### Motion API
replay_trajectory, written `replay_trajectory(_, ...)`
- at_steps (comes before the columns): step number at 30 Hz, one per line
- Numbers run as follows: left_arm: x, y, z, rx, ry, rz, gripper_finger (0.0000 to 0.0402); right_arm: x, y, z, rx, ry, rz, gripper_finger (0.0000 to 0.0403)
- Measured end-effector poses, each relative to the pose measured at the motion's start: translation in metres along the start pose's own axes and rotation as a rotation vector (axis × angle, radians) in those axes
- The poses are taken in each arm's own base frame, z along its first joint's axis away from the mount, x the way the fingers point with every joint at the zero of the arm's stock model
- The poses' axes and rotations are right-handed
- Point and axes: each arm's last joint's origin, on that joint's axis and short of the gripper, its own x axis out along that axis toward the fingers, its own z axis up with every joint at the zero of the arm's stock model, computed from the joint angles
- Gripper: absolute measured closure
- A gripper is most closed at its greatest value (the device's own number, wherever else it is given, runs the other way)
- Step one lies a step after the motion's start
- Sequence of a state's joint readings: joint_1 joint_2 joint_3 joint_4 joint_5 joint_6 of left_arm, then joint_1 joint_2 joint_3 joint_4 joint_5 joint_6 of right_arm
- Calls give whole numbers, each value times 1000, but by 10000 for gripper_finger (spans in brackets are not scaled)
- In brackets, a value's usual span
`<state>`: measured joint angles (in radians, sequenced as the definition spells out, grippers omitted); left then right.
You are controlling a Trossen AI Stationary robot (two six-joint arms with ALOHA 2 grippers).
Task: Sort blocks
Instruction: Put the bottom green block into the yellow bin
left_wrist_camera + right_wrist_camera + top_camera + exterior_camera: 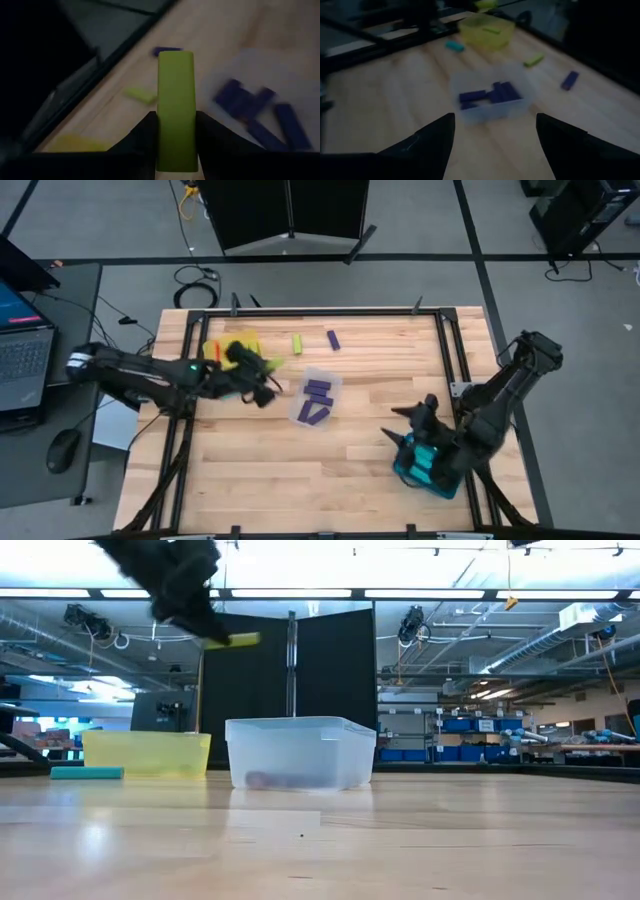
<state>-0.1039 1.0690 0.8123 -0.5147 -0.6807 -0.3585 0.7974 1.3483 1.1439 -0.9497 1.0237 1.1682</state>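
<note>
My left gripper (262,383) hangs above the table between the yellow tray (232,345) and the clear tray (316,397), shut on a lime-green block (175,100). In the low view the block (232,639) shows high above the yellow tray (147,752). Several purple blocks (250,107) lie in the clear tray. A lime-green block (297,342) and a purple block (332,338) lie flat on the table near its far edge. A cyan block (87,773) lies beside the yellow tray. My right gripper (408,428) is open over the teal tray (430,467). My left gripper pinches the lime-green block between its two fingers (142,132), at the block's near end (175,145). The block runs along the fingers and sticks out past their tips. It is lifted clear of the table and lies about level (232,639).
The teal tray sits at the near right corner with cyan blocks inside. A black frame runs round the table's edges (320,310). Bare wood (280,470) stretches along the near side between the arms. A laptop (22,350) and a mouse (62,448) lie off the table's left.
</note>
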Motion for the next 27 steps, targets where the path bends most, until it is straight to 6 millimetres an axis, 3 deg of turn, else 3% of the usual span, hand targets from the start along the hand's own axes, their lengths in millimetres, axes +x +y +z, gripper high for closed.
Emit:
replay_trajectory(7, 11, 51, -35, -212, 99, 197, 296, 40, -9, 29, -47, -38, -112, 114)
replay_trajectory(15, 34, 83, -63, -336, 232, 341, 296, 95, -32, 72, -9, 5, -58, 115)
replay_trajectory(21, 45, 100, -76, -403, 288, 327, 292, 123, -59, 96, -5, -20, -72, 115)
replay_trajectory(27, 48, 102, -77, -413, 288, 292, 150, 143, -89, 110, 44, 2, -67, 115)
